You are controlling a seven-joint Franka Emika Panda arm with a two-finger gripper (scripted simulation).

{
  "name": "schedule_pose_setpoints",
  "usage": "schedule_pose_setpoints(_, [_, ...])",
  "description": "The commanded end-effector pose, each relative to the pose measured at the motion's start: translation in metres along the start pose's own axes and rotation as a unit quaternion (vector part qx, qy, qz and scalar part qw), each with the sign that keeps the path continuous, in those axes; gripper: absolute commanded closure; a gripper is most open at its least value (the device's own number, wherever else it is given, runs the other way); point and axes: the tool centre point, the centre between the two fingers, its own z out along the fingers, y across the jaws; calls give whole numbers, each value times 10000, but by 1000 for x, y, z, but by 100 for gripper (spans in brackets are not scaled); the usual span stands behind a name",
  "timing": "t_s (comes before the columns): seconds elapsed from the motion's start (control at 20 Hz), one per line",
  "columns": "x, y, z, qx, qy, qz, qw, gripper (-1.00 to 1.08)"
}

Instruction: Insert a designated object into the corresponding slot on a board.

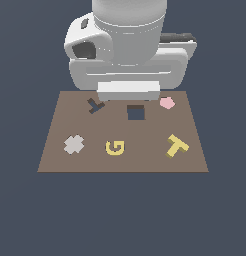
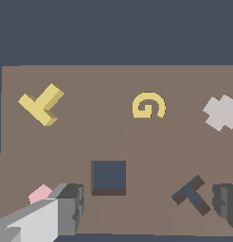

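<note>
From the exterior view, the yellow T-shaped block (image 1: 177, 146) lies loose on the brown board (image 1: 145, 160) near the exterior view's right edge, well apart from the tilted T-shaped slot (image 1: 95, 105) at the far side, so it seemingly awaits pickup. The wrist view shows the jaws (image 2: 149, 208) spread wide and empty above the board, straddling the square cutout (image 2: 109, 177), with the T block (image 2: 41, 104) well clear of them.

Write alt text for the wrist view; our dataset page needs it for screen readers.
A brown board holds a yellow T block, yellow G, grey cross, pink block, and dark square and T-shaped cutouts. Open gripper fingers frame the near edge, holding nothing.
</note>
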Motion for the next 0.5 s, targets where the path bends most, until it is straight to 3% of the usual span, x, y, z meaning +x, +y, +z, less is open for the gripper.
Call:
schedule_pose_setpoints(0.0, [0,0,0,0,0,0,10000,-92])
schedule_pose_setpoints(0.45, [1,-9,6,-6,0,195,9998,-92])
